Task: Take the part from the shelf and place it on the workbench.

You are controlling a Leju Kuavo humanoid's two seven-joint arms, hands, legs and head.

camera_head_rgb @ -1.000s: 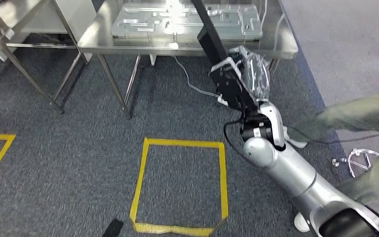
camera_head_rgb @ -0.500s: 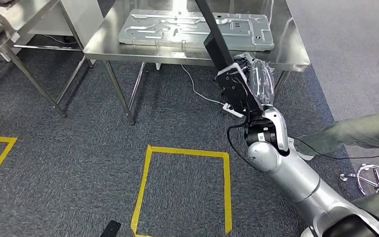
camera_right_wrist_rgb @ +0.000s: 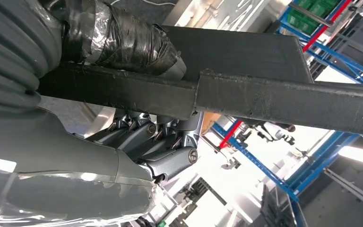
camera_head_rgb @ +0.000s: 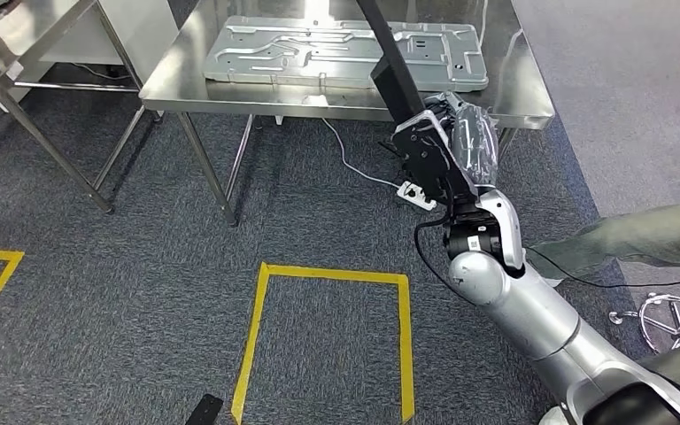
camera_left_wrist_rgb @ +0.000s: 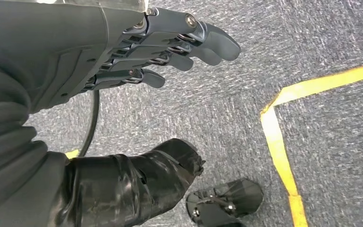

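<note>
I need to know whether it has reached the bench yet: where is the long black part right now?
In the head view the long black part is gripped in the right hand, right of centre, slanting up over the front edge of the steel workbench, above the grey metal panel.

The whole head view is shifted, so the camera is moved. The right hand (camera_head_rgb: pixel 443 146), gripping the long dark part (camera_head_rgb: pixel 388 62), has hardly moved.
</note>
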